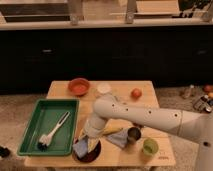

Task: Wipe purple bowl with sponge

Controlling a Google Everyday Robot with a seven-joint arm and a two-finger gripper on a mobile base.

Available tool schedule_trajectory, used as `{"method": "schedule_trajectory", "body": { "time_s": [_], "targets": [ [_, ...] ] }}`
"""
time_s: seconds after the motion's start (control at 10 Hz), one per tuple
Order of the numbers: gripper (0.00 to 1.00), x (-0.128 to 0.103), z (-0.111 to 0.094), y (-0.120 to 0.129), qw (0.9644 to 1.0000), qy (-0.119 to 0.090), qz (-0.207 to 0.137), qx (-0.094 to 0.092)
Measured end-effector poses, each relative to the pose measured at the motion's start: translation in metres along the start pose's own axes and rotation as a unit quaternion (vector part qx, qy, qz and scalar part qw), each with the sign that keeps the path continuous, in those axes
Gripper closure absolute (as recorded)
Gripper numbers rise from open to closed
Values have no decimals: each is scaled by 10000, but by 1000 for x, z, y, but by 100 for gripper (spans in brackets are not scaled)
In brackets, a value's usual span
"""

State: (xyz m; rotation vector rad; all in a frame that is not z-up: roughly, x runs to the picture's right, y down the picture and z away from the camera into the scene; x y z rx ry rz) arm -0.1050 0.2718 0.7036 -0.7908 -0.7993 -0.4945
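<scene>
A green tray (30, 131) holds a brush (52, 133). The gripper (86, 143), holding the sponge (81, 147), is over the purple bowl (92, 155) at the bench's (150, 100) front edge.

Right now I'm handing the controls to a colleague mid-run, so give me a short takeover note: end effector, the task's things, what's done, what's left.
End effector: down at the table's front edge, over the purple bowl, just right of the green tray.
Sponge: at the end effector, lying in or on the bowl; whether it is actually gripped cannot be made out.
Done: sponge has been brought to the bowl.
Left: the wiping itself; how much has been wiped cannot be judged.
Nearby: brush in the tray, dark cup and green cup to the bowl's right.
</scene>
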Motion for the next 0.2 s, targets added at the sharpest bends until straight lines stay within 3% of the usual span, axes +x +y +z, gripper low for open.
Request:
{"method": "schedule_trajectory", "body": {
  "time_s": [0.2],
  "targets": [
    [100, -9, 1, -1, 9996, -160, -204, 57]
  ]
}}
